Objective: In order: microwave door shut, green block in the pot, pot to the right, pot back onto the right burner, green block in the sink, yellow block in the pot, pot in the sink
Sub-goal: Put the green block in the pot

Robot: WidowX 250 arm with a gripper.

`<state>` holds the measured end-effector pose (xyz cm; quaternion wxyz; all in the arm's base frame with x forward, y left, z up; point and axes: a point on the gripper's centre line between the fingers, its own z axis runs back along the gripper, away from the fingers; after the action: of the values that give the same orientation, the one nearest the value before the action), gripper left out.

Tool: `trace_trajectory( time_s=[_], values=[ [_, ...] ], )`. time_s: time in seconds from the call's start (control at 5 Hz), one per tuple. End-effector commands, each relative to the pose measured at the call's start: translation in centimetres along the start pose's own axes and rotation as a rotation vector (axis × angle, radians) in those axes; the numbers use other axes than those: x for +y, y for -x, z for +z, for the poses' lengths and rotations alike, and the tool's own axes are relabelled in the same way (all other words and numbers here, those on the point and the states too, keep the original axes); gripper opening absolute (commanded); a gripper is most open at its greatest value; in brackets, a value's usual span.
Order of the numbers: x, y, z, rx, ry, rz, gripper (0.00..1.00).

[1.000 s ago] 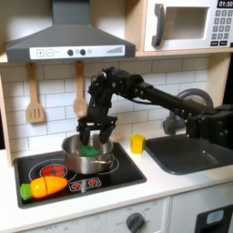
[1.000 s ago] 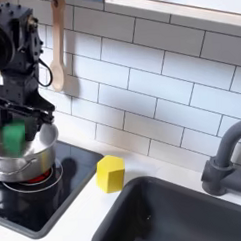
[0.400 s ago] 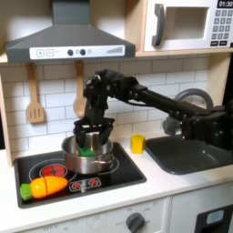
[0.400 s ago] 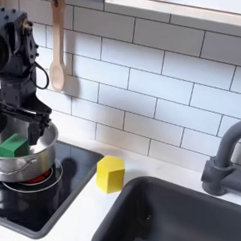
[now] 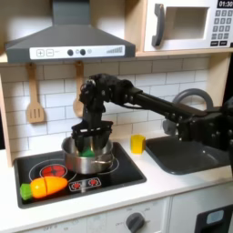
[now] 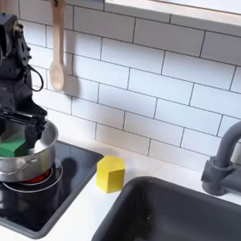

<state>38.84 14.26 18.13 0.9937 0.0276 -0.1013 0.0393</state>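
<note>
- Pincer (image 5: 90,134) hangs over the pot (image 5: 87,157) in the first exterior view, fingers pointing down at the rim; in the second exterior view it (image 6: 16,120) sits at the pot's (image 6: 24,158) top.
- I read the fingers as spread, nothing between them.
- Green block (image 6: 13,146) lies inside the pot, apart from the fingers; in the first exterior view I see a green patch (image 5: 86,150) in the pot below the pincer.
- Pot stands on the black stovetop (image 5: 114,173), on the burner toward the first exterior view's right; a red burner ring (image 5: 54,170) shows beside it on the first exterior view's left.
- Yellow block (image 5: 136,143) rests on the bench between stovetop and sink (image 5: 187,157); in the second exterior view it (image 6: 110,174) sits just beside the sink's (image 6: 178,215) rim.
- Microwave door (image 5: 185,25) is shut, grey handle upright.
- Toy carrot (image 5: 44,187) lies at the stovetop's front corner, on the first exterior view's left.
- Faucet (image 6: 227,157) curves over the basin's far side.
</note>
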Motion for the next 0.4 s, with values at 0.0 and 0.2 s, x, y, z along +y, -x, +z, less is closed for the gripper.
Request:
trace_trajectory(
  time_s=[0.0, 0.2],
  values=[
    [0.11, 0.62, -0.69, 0.018, 0.029, -0.051, 1.0],
    [0.3, 0.9, -0.97, 0.03, 0.031, -0.061, 1.0]
  ],
)
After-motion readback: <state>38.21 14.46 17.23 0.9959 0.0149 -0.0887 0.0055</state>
